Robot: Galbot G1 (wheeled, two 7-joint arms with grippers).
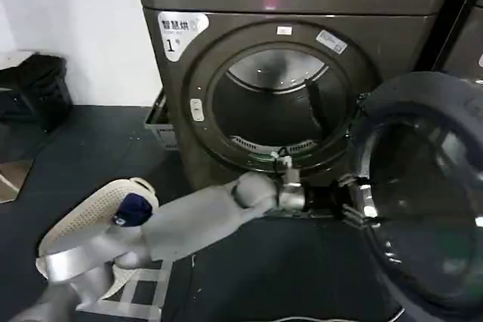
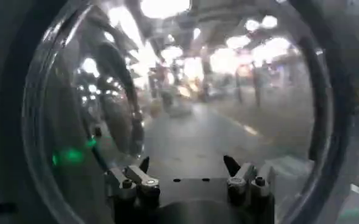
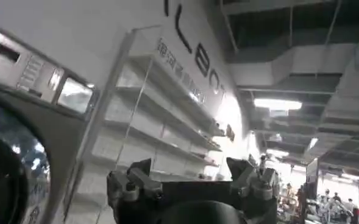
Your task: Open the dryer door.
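Chrome-rimmed dryer door swung wide open; left hand spread, empty, facing glass. Right hand spread, empty.

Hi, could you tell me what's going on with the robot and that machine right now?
The robot is opening the dryer door on the bronze-grey machine with the "1" sticker. The door already stands swung wide to the right, leaving the drum opening exposed. The left gripper reaches across to the door's inner edge, fingers open in the left wrist view, facing the bulging glass. The right gripper is open, pointing up toward wall shelves.
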